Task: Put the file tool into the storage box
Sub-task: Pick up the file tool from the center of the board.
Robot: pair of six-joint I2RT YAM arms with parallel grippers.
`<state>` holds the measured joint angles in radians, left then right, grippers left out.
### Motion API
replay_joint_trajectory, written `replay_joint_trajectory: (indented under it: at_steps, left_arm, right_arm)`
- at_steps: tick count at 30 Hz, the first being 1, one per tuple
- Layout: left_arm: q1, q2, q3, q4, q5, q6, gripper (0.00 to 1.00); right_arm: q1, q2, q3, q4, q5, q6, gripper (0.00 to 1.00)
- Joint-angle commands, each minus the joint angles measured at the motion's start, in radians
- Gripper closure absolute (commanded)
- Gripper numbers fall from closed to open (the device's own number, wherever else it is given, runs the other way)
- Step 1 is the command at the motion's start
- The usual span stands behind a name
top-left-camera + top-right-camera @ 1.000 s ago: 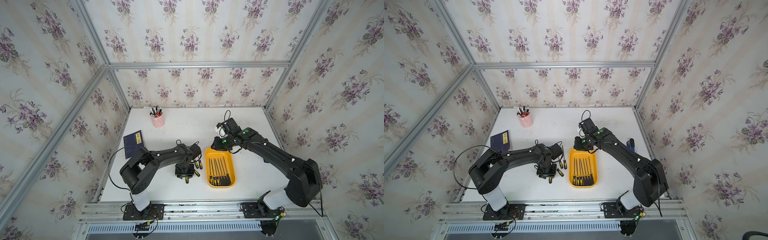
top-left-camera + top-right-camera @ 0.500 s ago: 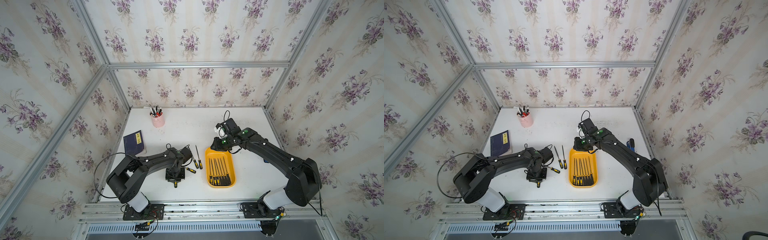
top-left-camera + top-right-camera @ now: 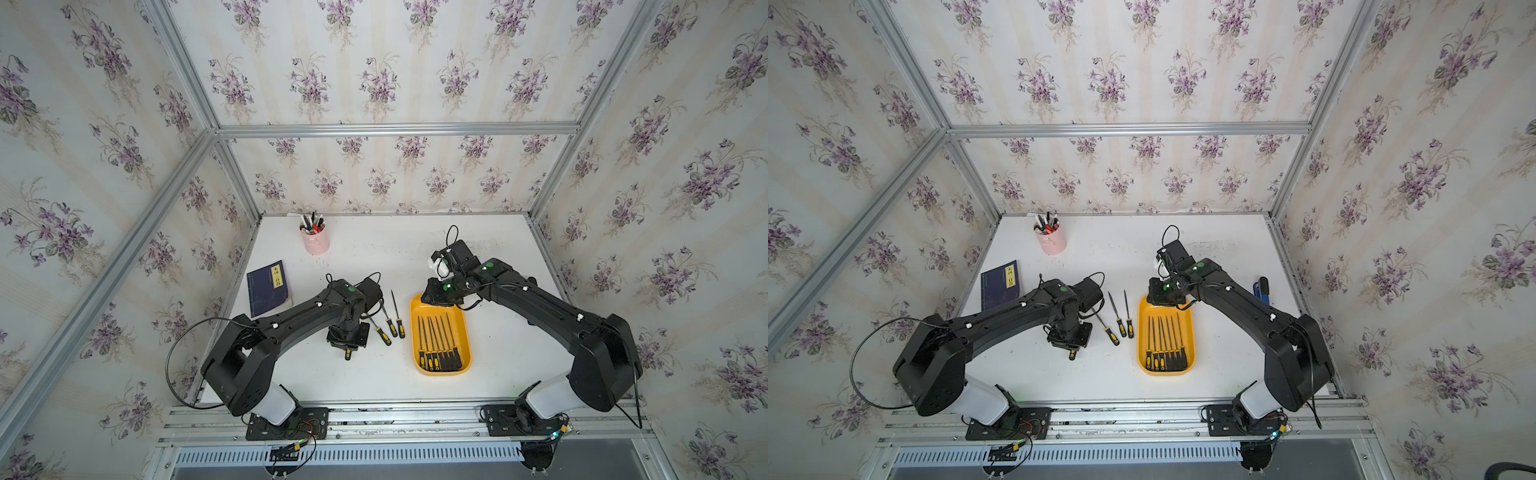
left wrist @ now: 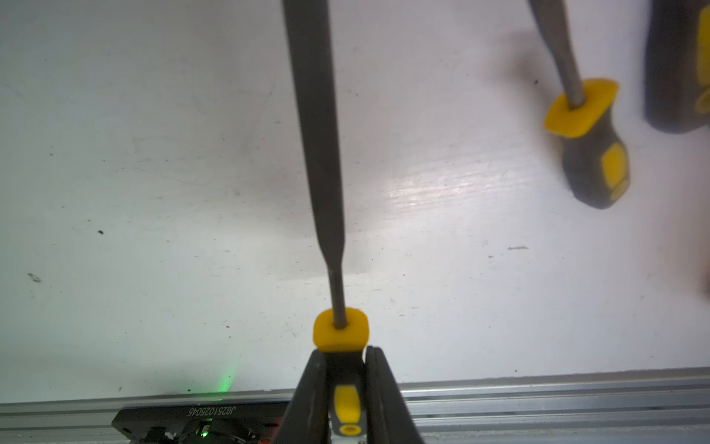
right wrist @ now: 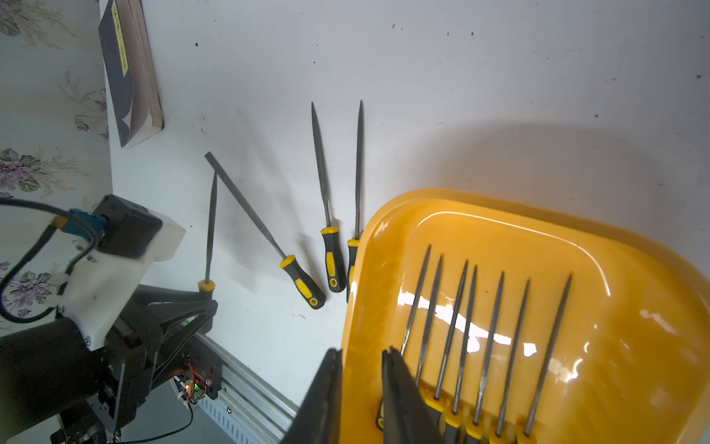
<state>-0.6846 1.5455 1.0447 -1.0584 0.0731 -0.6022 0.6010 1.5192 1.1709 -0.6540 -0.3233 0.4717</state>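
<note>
While fast in left claw (image 4: pixel 344 350), file tool (image 4: pixel 319 134): grey blade, yellow collar; right claw (image 5: pixel 361 351) part open over storage box (image 5: pixel 499 215).

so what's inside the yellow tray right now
Seven files lie side by side in the tray, handles together at one end. The right fingers above it cover part of the handles.

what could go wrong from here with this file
The left gripper pinches the held file only by its handle, so the long blade might twist loose. Three loose files lie between it and the storage box; a low sweep could scatter them. The right gripper hovers over the box rim, which the blade might hit.
</note>
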Motion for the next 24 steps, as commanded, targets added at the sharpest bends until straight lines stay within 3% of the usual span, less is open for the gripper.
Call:
replay_joint_trajectory:
  at_steps: [1,9,19,24]
  left_arm:
    - [0.001,0.005,0.026,-0.029,-0.02,0.025,0.97]
    - [0.015,-0.056,0.061,-0.066,-0.033,0.025,0.97]
    - [0.014,-0.236,0.099,0.191,0.52,0.056,0.98]
    - [0.011,-0.243,0.081,0.287,0.61,0.022,0.99]
  right_arm:
    - [0.0,-0.01,-0.012,0.019,-0.001,0.008,0.76]
    - [0.0,-0.03,-0.02,0.025,-0.016,0.023,0.76]
    - [-0.049,-0.101,-0.067,0.353,-0.276,0.238,0.74]
    - [-0.05,-0.085,-0.066,0.433,-0.324,0.277,0.7]
